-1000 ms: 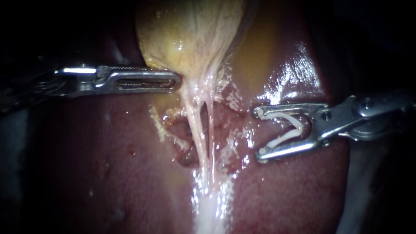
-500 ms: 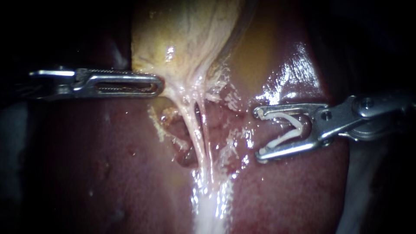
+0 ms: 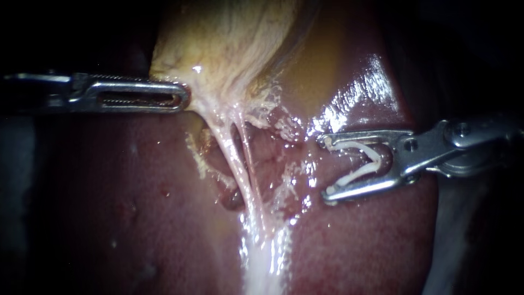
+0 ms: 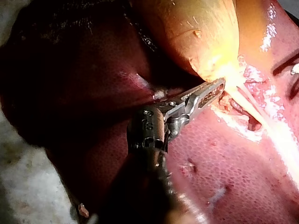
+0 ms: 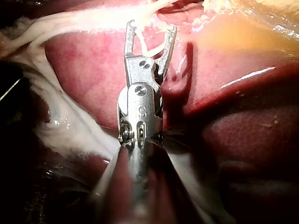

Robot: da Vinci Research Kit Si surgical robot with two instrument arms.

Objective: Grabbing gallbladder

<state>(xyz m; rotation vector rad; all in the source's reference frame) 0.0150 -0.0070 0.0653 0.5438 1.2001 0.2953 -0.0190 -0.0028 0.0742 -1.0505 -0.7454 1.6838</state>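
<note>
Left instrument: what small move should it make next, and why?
Probably the left instrument, shut on the gallbladder at its lower edge, should pull slightly away from the right instrument: the tubes below lie close together, and the loaded clip needs a gap.

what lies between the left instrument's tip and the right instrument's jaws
In the endoscope view, pale stretched strands running down from the gallbladder, over glistening liver. The left instrument grips the gallbladder's edge; the right instrument holds a clip.
</note>
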